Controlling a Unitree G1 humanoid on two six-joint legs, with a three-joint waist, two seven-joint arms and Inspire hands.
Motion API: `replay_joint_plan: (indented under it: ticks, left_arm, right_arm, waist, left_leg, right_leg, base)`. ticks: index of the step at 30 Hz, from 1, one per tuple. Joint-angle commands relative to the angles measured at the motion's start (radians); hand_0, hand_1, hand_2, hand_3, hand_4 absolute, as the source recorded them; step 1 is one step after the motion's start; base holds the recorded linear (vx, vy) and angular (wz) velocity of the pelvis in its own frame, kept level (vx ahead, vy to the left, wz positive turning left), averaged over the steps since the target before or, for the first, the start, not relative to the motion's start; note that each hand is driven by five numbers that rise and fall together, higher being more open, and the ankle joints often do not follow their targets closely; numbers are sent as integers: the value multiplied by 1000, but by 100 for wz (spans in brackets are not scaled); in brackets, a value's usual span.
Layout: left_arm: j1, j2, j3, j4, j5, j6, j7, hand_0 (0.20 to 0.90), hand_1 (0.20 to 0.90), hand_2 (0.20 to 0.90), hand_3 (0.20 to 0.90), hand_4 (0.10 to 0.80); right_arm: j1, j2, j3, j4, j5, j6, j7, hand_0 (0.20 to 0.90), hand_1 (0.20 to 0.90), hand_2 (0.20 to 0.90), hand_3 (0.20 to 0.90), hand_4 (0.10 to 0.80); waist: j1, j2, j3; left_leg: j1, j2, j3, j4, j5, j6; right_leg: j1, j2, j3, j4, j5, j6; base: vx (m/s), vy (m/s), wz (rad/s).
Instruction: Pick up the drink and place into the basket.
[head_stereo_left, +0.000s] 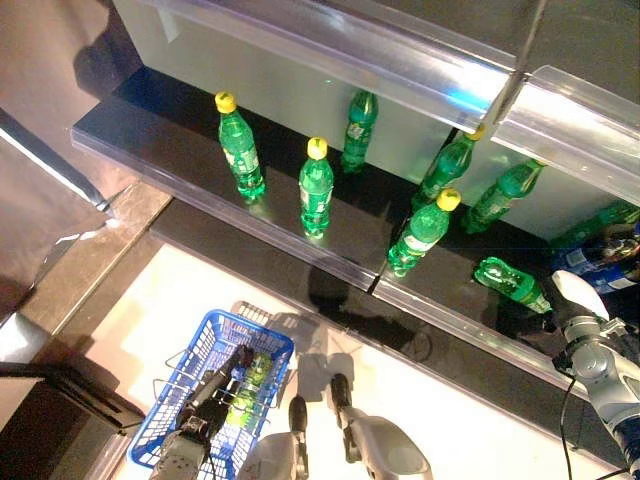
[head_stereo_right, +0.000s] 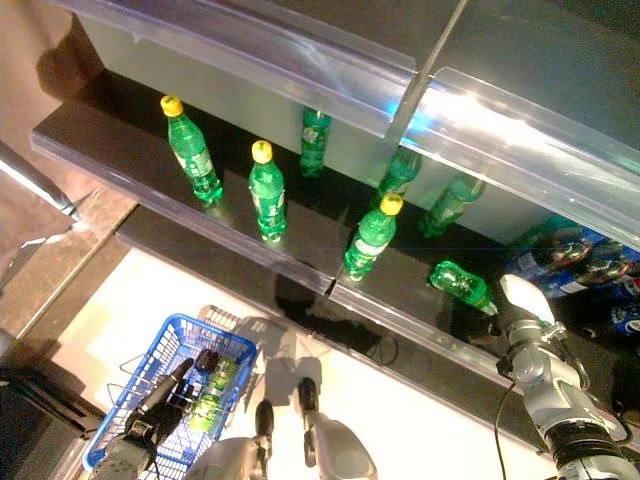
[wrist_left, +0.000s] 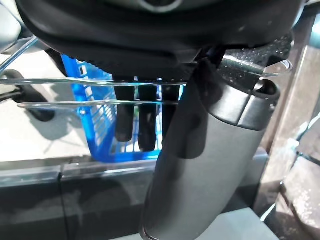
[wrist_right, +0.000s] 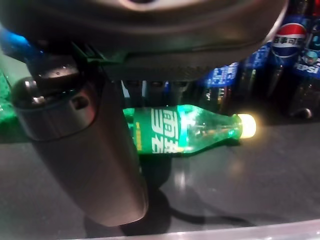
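Observation:
A green drink bottle (wrist_right: 185, 130) with a yellow cap lies on its side on the dark shelf (head_stereo_left: 330, 235), also seen from above (head_stereo_left: 510, 282). My right hand (head_stereo_left: 582, 300) hovers just beside it, open, its thumb (wrist_right: 85, 150) in front of the bottle and its fingers (wrist_right: 150, 90) behind; nothing is gripped. Down at the lower left, my left hand (head_stereo_left: 205, 395) is curled round the wire handles (wrist_left: 90, 82) of the blue basket (head_stereo_left: 250, 330). One green bottle (head_stereo_left: 248, 390) lies inside the basket.
Three green bottles (head_stereo_left: 316, 190) stand upright along the shelf, with more behind them. Dark cola bottles (wrist_right: 290, 45) crowd the shelf's far right. A clear rail (head_stereo_left: 260, 232) runs along the shelf front, and an upper shelf (head_stereo_left: 400, 60) overhangs.

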Motion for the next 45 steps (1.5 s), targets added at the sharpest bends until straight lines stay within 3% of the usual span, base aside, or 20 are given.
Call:
replay_joint_plan:
  ticks: [1,12,23,42,43,44,45]
  left_arm:
    - [-41,163,11,-113,15,-81,-77,300,300,300,200,100]
    - [-93,221,-1,-139,-13,-68,-102,300,300,300,200,100]
    - [-110,260,-29,-293,-54,-96,-115,300,300,300,200,100]
    - [-61,254,0,-362,-60,-85,-131,300,300,300,200,100]
    - [-63,253,0,-365,-59,-83,-130,300,300,300,200,100]
    - [-64,254,0,-368,-60,-81,-130,300,300,300,200,100]
    - [-66,255,-3,-374,-62,-79,-129,300,300,300,200,100]
  right_arm:
    - [-56,-73,34,13,19,7,-92,900,900,900,900,800]
    - [-57,-62,25,7,58,29,-181,900,900,900,900,800]
    - [-101,-78,46,-35,113,109,-251,900,900,900,900,800]
    - [-144,-160,-14,-8,222,122,-236,900,900,900,900,800]
    - [-148,-163,-11,4,233,119,-229,794,794,794,776,676]
    - [-155,-167,-8,16,248,118,-218,561,561,561,505,405]
    - [-165,-172,-3,32,262,116,-205,427,427,427,348,248]
  waist:
    - [25,-2,-93]
    - [26,-14,-52]
    - [38,-12,17]
    - [57,6,60]
    - [58,6,62]
    - [60,7,64]
    - [63,8,69]
  left_leg:
    - [-144,-56,-14,226,-117,-2]
    - [-313,-39,-14,446,-221,18]
    - [-537,-62,-42,685,-299,39]
    - [-679,-96,-60,842,-325,36]
    - [-683,-97,-62,847,-323,34]
    - [-689,-99,-64,852,-321,33]
    - [-697,-99,-65,858,-317,31]
  right_leg:
    - [-77,-53,-70,121,-44,124]
    - [-203,-62,-59,275,-100,120]
    - [-389,-21,-26,456,-134,108]
    - [-535,11,-36,639,-182,77]
    - [-541,12,-37,644,-183,75]
    - [-547,13,-38,649,-182,72]
    - [-556,14,-41,657,-183,70]
  base:
    - [17,-32,6]
    - [-30,-47,5]
    - [-59,-33,1]
    - [-4,1,0]
    - [31,2,1]
    - [0,0,0]
    - [20,-1,4]
